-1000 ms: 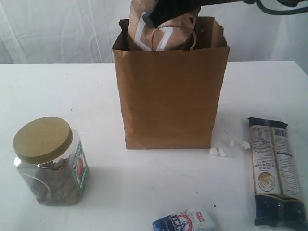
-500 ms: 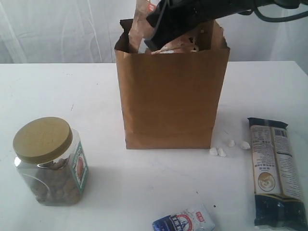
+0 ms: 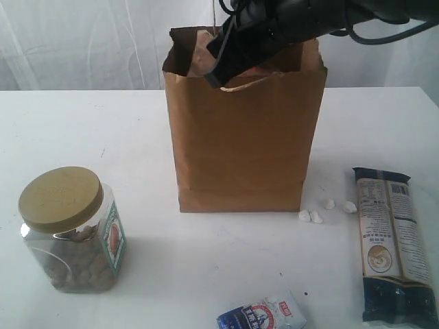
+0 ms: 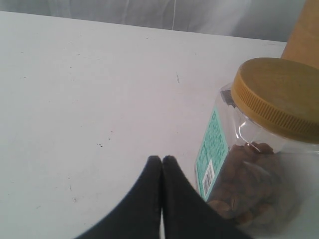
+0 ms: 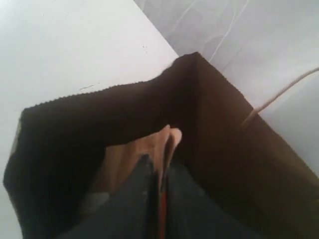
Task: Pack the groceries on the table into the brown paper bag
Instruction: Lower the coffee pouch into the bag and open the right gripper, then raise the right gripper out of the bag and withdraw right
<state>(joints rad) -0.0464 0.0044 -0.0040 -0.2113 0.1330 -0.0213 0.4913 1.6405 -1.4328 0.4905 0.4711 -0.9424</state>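
Observation:
The brown paper bag (image 3: 241, 137) stands upright at mid-table. My right gripper (image 5: 158, 172) is inside the bag's mouth, starting to let go of the top edge of the brown window pouch (image 5: 130, 158); from outside, only the pouch's tip (image 3: 202, 57) peeks above the bag rim beside the arm. The clear jar with tan lid (image 3: 70, 229) stands front left. My left gripper (image 4: 162, 160) is shut and empty, hovering beside the jar (image 4: 259, 144). A long dark packet (image 3: 392, 243) lies at the right. A small blue-white packet (image 3: 263, 315) lies at the front edge. The can and the juice bottle are out of view.
Four tiny white pebble-like bits (image 3: 322, 210) lie by the bag's right front corner. The white table (image 3: 82, 130) spreads bare behind the jar. A white curtain hangs at the back.
My right gripper has gone down into the bag with the pouch, which stood well above the rim a second ago. Jar, packets and left gripper have stayed put.

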